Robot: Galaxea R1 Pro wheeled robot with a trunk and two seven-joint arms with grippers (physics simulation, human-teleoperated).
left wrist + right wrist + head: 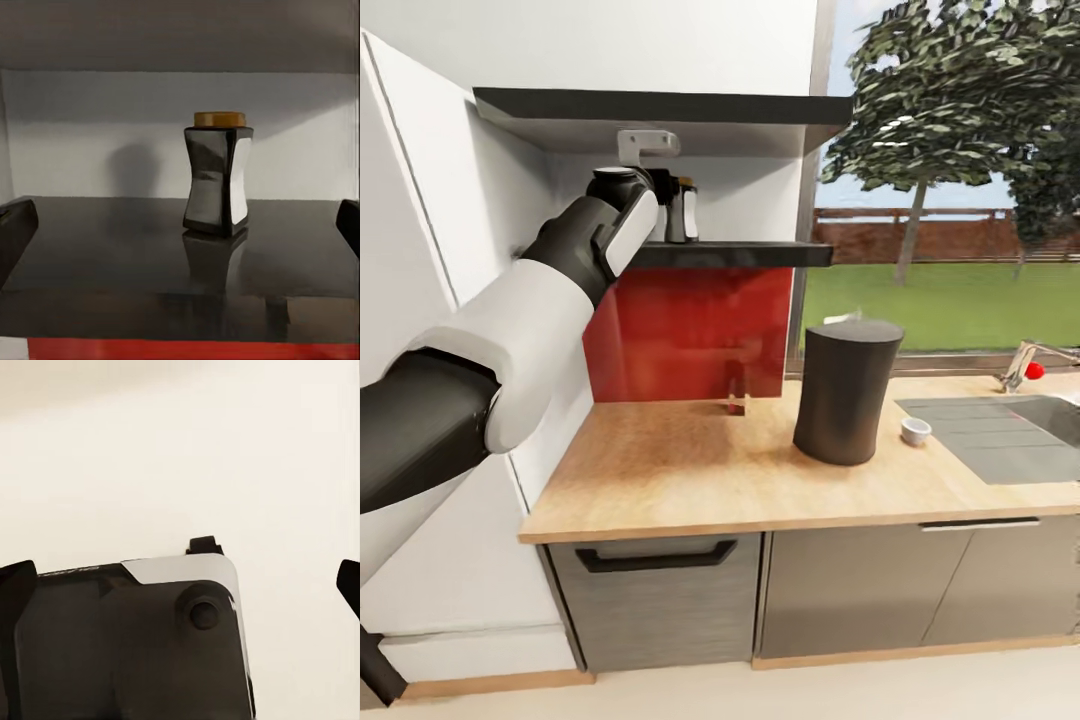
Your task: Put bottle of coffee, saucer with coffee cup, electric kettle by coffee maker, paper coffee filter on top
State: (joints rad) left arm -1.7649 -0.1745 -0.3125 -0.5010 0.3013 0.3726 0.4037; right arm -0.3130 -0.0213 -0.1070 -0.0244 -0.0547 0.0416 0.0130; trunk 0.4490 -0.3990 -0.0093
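We are standing in front of the kitchen countertop [690,470], a long light-wood counter over grey cabinet fronts, with our left arm raised toward the wall. High on that wall are two black shelves. The thinner, lower one is the kitchen shelf [760,254], and on it stands the bottle of coffee [217,174], a small dark waisted bottle with a golden cap. It sits upright, back from the shelf's front edge and near the rear wall, its reflection showing in the glossy surface.

Our left gripper [180,225] is level with the shelf and pointed straight at the bottle. Its two dark fingertips [16,225] show at either side of the left wrist view, spread wide, with the bottle between them but further in; nothing is held. We judge this wide spread and level aim are there so the fingers can slide along either side of the bottle's narrow waist.

On the counter, the coffee maker [847,390], a tall near-black cylinder, stands toward the back, beside the sink [1000,430] set into the counter's right end. A tiny white coffee cup [916,431] rests just beside it, at the sink's near left corner. The open wood to the coffee maker's left looks like the natural landing place for the bottle.

Our right gripper [180,577] points down at pale floor and part of our own dark base [127,645]; its fingertips sit far apart, loose and carrying nothing.
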